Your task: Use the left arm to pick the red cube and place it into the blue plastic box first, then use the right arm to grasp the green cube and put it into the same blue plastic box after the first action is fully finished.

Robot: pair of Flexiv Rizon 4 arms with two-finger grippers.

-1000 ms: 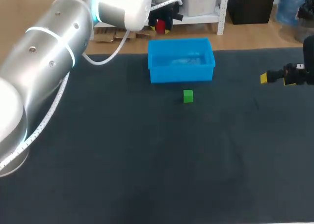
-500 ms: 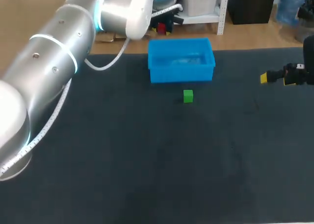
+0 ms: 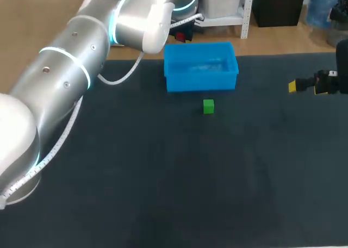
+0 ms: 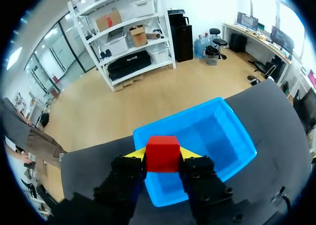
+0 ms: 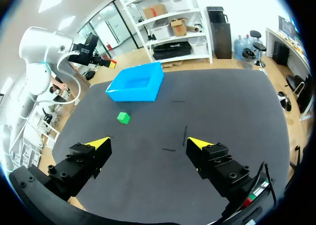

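My left gripper (image 4: 163, 155) is shut on the red cube (image 4: 162, 153), pinched between its yellow tips. Right under and ahead of it lies the open blue plastic box (image 4: 217, 136), its inside bare. In the head view the cube (image 3: 180, 37) hangs just behind the box's (image 3: 201, 80) far left corner. The green cube (image 3: 208, 106) rests on the dark table a little in front of the box. My right gripper (image 5: 149, 143) stands open and holds nothing, hovering at the table's right side (image 3: 294, 86), well away from the green cube (image 5: 123, 117) and the box (image 5: 136, 84).
The dark table top (image 3: 163, 177) stretches wide in front of the box and the green cube. My left arm (image 3: 65, 79) crosses over the table's left part at height.
My left arm has swung right and nearer to the blue box, carrying the red cube. The right arm, the green cube and the box have stayed in place.
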